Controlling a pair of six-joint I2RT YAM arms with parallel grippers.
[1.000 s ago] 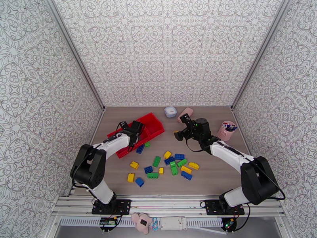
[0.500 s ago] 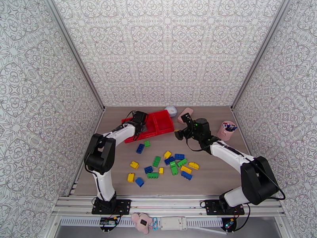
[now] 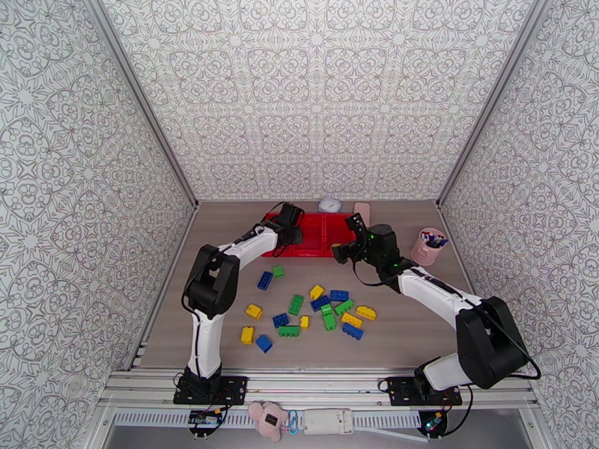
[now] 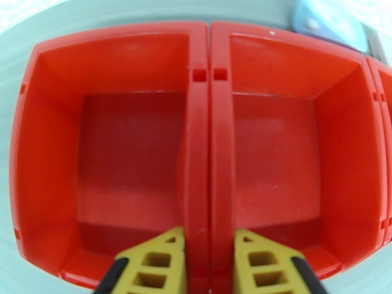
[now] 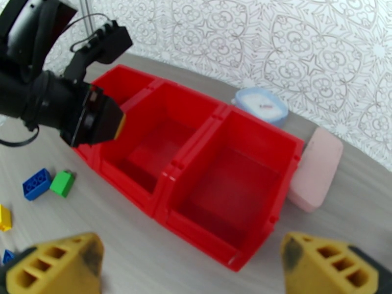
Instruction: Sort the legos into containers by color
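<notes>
The left gripper [image 4: 210,243], pinched shut on a divider of the containers [image 3: 329,232], has swung them from the left to back centre — squared up, bins empty. The right gripper [image 5: 191,253] gapes wide, holding nothing — the legos [image 3: 322,308] lie scattered on the table [image 3: 224,323], sorting not yet begun

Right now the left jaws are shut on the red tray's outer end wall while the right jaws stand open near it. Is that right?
Not quite. The left wrist view shows the left jaws shut on the divider between two bins of the red tray, not its outer end wall. The right jaws do stand open near it.
</notes>
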